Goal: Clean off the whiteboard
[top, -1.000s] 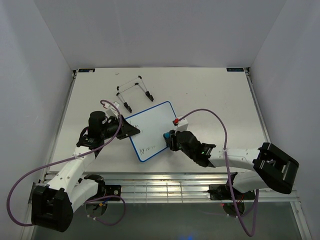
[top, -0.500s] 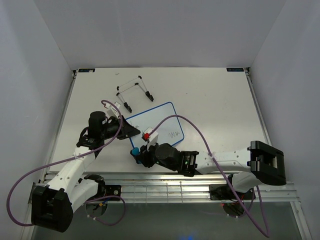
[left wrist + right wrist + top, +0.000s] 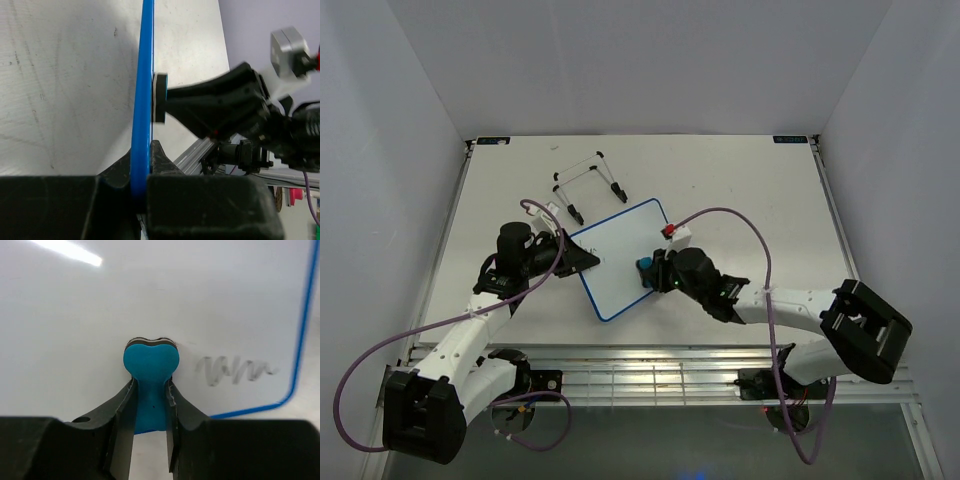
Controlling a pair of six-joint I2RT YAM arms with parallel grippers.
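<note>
Whiteboard [image 3: 615, 265] edge pinched in left jaws, right jaws gripping blue eraser [image 3: 151, 365], swept back rightward since earlier.

Top cam: fixed high, behind the arm bases, looks down on the whole desk [image 3: 740, 190], near edge at bottom of shot; far view. Left wrist cam: v. close, sights along the whiteboard [image 3: 145, 90] edge-on, facing across twd the right arm, desk's near edge in shot, left gripper [image 3: 141, 175] at bottom. Right wrist cam: v. close, square-on to the board's white face, right gripper [image 3: 150, 385] and blue eraser [image 3: 151, 365] centre. All 3 share whiteboard + eraser; top & left wrist both catch the right gripper.
</note>
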